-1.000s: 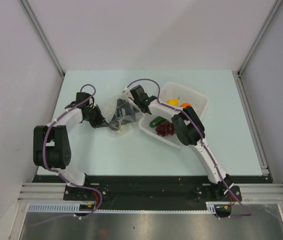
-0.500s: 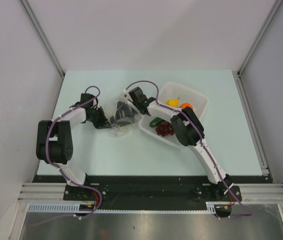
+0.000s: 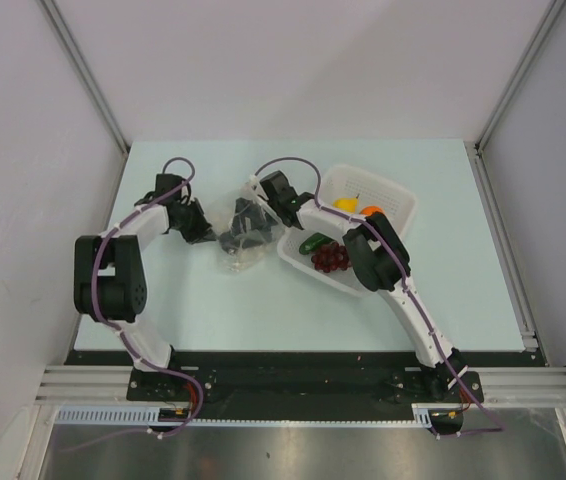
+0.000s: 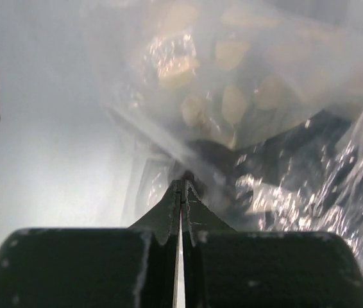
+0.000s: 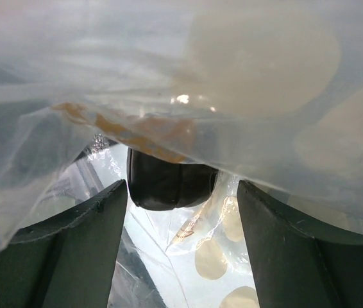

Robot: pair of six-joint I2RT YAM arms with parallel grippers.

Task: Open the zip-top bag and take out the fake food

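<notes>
The zip-top bag [image 3: 238, 240] lies crumpled left of the basket, clear with pale dots [image 5: 258, 58]. My left gripper [image 3: 199, 226] is at its left edge, jaws pressed together [image 4: 183, 187] on a thin strip of the film. My right gripper [image 3: 254, 216] is inside the bag's mouth with its fingers [image 5: 79, 237] apart. A small dark round fruit [image 5: 168, 183] sits in the bag just beyond and between the tips, with a gap to the right finger. Other fake food lies in the basket: cucumber [image 3: 313, 243], grape bunch [image 3: 330, 258], yellow fruit [image 3: 344, 204], orange ball [image 3: 372, 211].
The white perforated basket [image 3: 395, 200] stands right of the bag, under my right arm's forearm. Grey walls with metal rails close in the table on the left, right and far sides.
My left arm has swung toward the far side and the bag's left part has shifted with it. The right gripper stays in the bag; its jaws narrowed a little but are still open.
</notes>
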